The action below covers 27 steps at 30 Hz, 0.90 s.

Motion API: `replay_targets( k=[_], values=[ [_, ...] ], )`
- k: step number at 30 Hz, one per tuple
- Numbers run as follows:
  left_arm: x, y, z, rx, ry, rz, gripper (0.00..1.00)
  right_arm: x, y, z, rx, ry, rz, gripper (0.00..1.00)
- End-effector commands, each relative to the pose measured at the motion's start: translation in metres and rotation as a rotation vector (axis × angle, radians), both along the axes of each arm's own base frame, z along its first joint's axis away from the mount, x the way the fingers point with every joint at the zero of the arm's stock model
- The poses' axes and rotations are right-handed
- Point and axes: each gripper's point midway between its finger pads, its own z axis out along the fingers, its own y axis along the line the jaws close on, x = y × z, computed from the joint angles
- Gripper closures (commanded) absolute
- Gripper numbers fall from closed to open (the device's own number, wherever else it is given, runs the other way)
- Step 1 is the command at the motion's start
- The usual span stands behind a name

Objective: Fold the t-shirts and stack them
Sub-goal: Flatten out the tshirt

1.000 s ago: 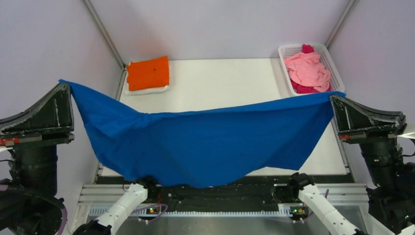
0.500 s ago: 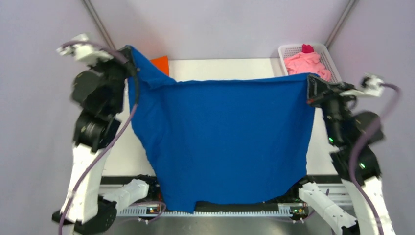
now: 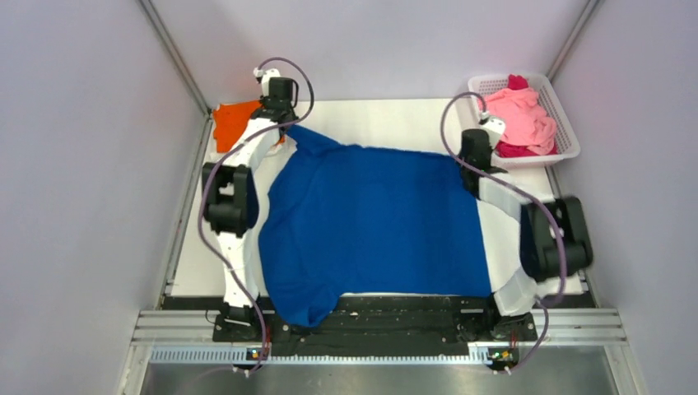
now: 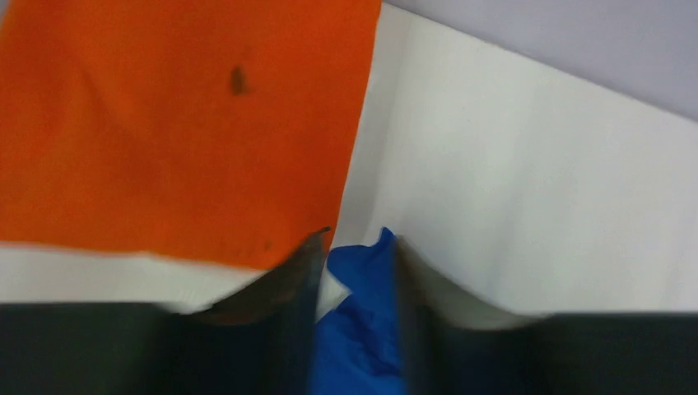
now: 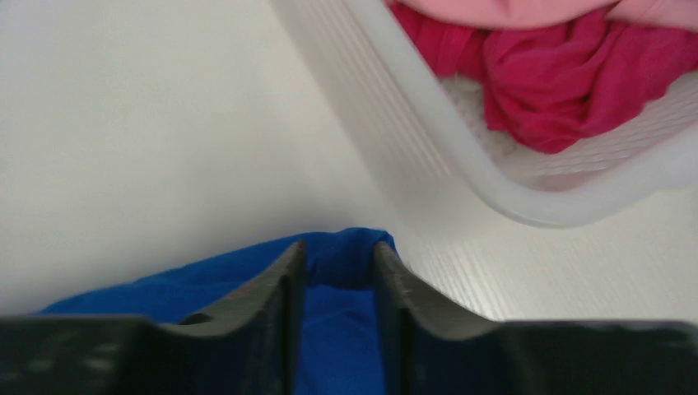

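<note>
The left tool [image 4: 358, 243] and right tool [image 5: 339, 247] — jaws narrow round the blue t-shirt [image 3: 379, 214], grip unclear — on the white table [image 3: 370, 123].

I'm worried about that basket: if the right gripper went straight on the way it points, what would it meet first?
Likely the bare table just beyond the blue t-shirt corner lying between the right gripper's parted fingers; further on that line stands the white basket's near wall. Depth is unclear.

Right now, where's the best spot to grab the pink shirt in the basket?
Probably its bunched top folds, coming straight down from above: the pink shirt lies crumpled on top, and the basket walls block any sideways reach.
</note>
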Motion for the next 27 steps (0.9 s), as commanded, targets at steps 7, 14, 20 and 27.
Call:
replay_targets(
  k=[7, 14, 20, 27],
  values=[
    [0.071, -0.036, -0.001, -0.224, -0.067, -0.133, 0.01, 0.095, 0.002, 0.03, -0.069, -0.087, -0.035, 0.01],
    [0.024, -0.064, -0.014, -0.432, -0.016, -0.189, 0.01, 0.054, 0.034, 0.011, 0.081, -0.039, 0.127, 0.01],
    [-0.007, -0.095, -0.05, -0.595, 0.07, -0.243, 0.01, 0.032, 0.066, 0.0, 0.176, -0.022, 0.305, 0.01],
    [-0.002, -0.122, -0.082, -0.692, 0.107, -0.258, 0.01, 0.028, 0.07, -0.014, 0.178, 0.03, 0.325, 0.01]
  ],
)
